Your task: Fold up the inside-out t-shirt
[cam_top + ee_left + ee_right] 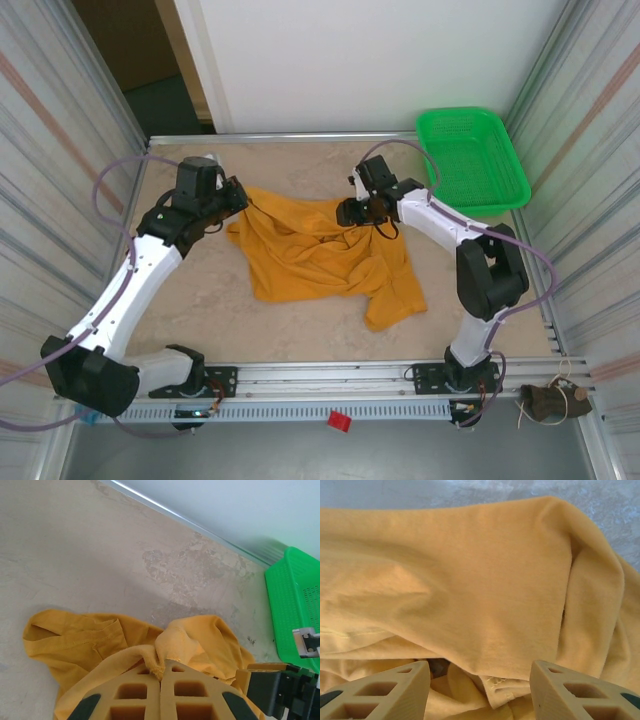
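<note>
T-shirt (320, 255) crumpled on table (200, 300), outside green basket (470, 155); left gripper (161, 672) pinching its fabric, right gripper (480, 672) jaws apart.

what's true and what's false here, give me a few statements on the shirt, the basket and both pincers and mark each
1. The left pincer is shut on a fold of the t-shirt. True.
2. The right pincer is clamped fully shut. False: its fingers stand apart, with shirt fabric just ahead of them.
3. The green basket sits at the far right corner of the table. True.
4. The t-shirt lies inside the basket. False: it lies crumpled on the table, left of the basket.
</note>
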Controlling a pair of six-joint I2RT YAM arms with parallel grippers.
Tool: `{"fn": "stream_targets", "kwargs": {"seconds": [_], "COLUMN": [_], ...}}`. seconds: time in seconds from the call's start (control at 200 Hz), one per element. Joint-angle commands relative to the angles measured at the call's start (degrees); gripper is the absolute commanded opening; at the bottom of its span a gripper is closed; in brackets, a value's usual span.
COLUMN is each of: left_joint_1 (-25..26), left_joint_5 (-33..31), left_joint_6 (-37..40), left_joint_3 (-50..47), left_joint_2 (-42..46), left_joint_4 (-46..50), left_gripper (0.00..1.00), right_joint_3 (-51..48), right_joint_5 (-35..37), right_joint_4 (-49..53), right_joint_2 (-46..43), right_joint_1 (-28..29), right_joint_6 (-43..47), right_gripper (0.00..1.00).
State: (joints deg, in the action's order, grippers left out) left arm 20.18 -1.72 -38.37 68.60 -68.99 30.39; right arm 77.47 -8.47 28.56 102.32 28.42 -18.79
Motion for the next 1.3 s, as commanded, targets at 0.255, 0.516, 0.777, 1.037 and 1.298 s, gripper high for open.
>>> {"fn": "stream_targets", "kwargs": {"seconds": [0.255, 0.516, 0.777, 1.037, 1.298], "left_joint_1": [-0.8, -2.2, -9.6, -8.2, -5.7], "left_joint_5": [0.6, 0.7, 3.5, 6.1, 4.3], "left_joint_6": [-0.5, -0.6, 1.2, -2.2, -4.8], "left_joint_3": [1.1, 1.3, 10.4, 20.7, 27.4], "left_joint_2": [0.9, 0.9, 1.3, 8.5, 9.2], "left_joint_4": [0.0, -0.2, -1.6, -6.4, -7.1], "left_gripper": [0.0, 0.0, 0.0, 0.0, 0.0], "right_joint_3": [-1.9, 1.5, 15.6, 24.6, 32.0], "right_joint_5": [5.7, 5.9, -0.8, -2.9, -4.0], "right_joint_4": [1.0, 4.7, 11.7, 9.6, 7.2], "right_joint_2": [4.8, 0.9, -19.2, -35.4, -37.0], "right_joint_1": [1.2, 0.1, -6.4, -9.2, -11.4], "right_joint_6": [-1.0, 0.7, 0.3, -1.0, -2.1], "right_gripper": [0.53, 0.0, 0.0, 0.0, 0.0]}}
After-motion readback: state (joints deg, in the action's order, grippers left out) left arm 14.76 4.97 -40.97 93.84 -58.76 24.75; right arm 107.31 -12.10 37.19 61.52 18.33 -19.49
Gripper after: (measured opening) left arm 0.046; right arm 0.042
